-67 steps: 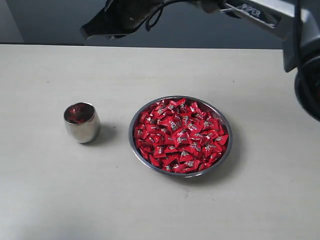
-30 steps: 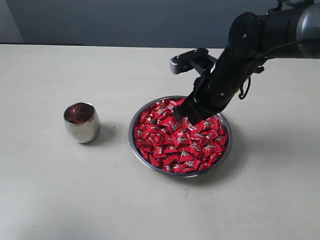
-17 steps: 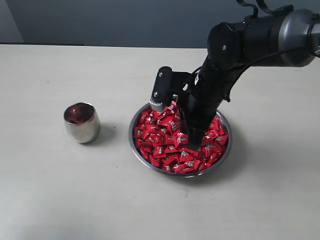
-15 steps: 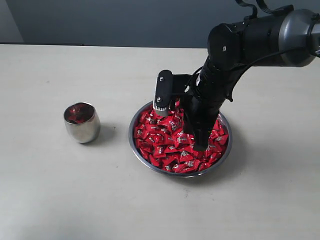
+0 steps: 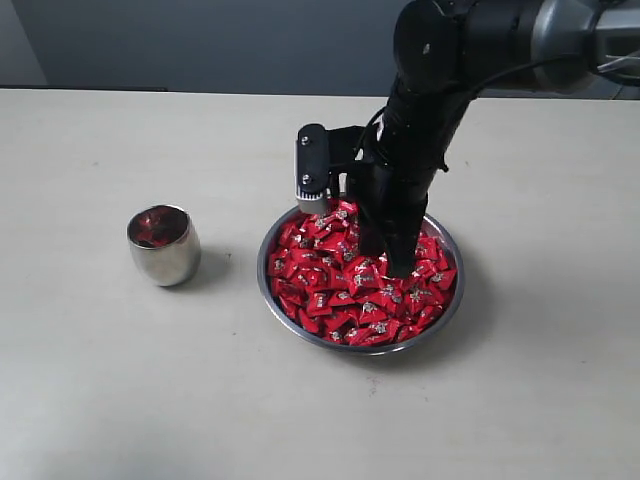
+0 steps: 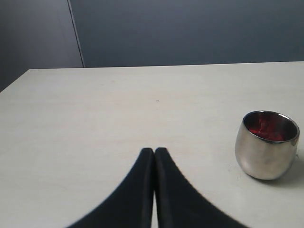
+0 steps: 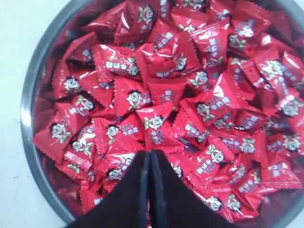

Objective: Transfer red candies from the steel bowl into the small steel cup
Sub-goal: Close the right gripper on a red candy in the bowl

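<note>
On the pale table (image 5: 100, 400), right of centre: wide shallow round bowl of shiny grey steel (image 5: 262, 280), mouth upward, filled almost to its rim with small glossy red foil-wrapped candies (image 5: 335, 290).

Candies: squarish pillows with crimped edges, each printed with a small pale cartoon face. They are heaped flat and tilted, long axes pointing every way, with no common heading.

Left of the bowl, well apart: small polished egg-bodied steel cup (image 5: 165, 255), upright, mouth upward, red showing inside.

Right tool (image 5: 400, 268): black, on a black arm reaching in from the upper right. It points steeply down into the bowl's right half, tips a little above the candy surface. Wrist view: its two fingers (image 7: 137, 199) are pressed together along their length, tips over the heap. Whether a candy is caught cannot be told. Against half a second ago, tool and wrist stand slightly higher and more upright; bowl, cup and heap are unmoved.

Left tool (image 6: 154, 156): fingers closed flat against each other, holding nothing, well above bare table, the cup near and ahead of it.
</note>
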Available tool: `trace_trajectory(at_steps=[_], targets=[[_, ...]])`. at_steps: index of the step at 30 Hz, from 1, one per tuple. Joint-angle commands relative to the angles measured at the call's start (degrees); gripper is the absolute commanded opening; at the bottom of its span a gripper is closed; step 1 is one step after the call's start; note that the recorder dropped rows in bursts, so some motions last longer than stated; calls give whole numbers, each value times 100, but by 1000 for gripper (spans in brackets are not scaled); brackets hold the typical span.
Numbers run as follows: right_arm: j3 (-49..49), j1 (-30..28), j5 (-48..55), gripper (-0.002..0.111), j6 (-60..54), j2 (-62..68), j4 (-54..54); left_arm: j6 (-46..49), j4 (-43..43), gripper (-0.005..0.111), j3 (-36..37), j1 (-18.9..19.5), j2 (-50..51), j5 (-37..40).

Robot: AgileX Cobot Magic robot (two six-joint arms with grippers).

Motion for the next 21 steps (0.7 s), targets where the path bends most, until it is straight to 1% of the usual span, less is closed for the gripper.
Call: trace_trajectory(at_steps=[1,4,10,15,17,19,21], targets=[[-390,-6,543,-1,-46,477,40,-15,7,0,22,4,-26,-10],[-479,-6,606,-1,-46,609,-45,-15,7,0,22,4,-26,-10],[-477,-6,149,-1,197,608,34,-15,7,0,22,4,-26,-10],[-477,105,122,-1,276,608,17,-15,7,0,22,4,-26,-10],[-477,194,111,6,276,608,-109,-15,7,0,22,4,-26,-10],[-477,235,96,19,276,618,-191,-15,7,0,22,4,-26,-10],[-477,263,70,36,276,632,-365,-15,7,0,22,4,-26,-10]])
